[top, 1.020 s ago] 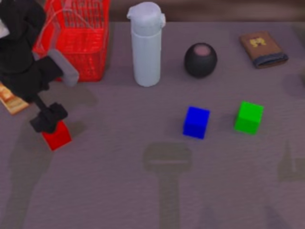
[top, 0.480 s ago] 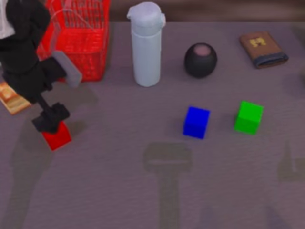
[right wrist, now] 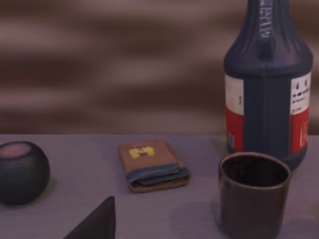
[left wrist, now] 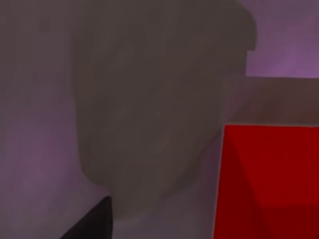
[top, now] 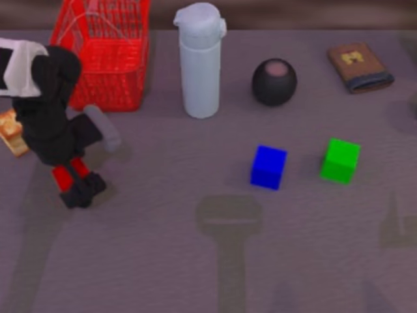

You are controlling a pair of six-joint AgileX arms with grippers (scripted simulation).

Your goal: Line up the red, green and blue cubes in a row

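Left pincer is open around the matte red cube – the blue cube and green cube, both boxy and plain, sit near each other on the surface.

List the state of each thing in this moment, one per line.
Red cube: between the left gripper's fingers, mostly hidden.
Blue cube: loose on the table, untouched.
Green cube: loose, right of the blue cube, apart from it.
Flask: upright, lid on.
Wallet: closed, lying flat.
Right gripper: out of the top view.
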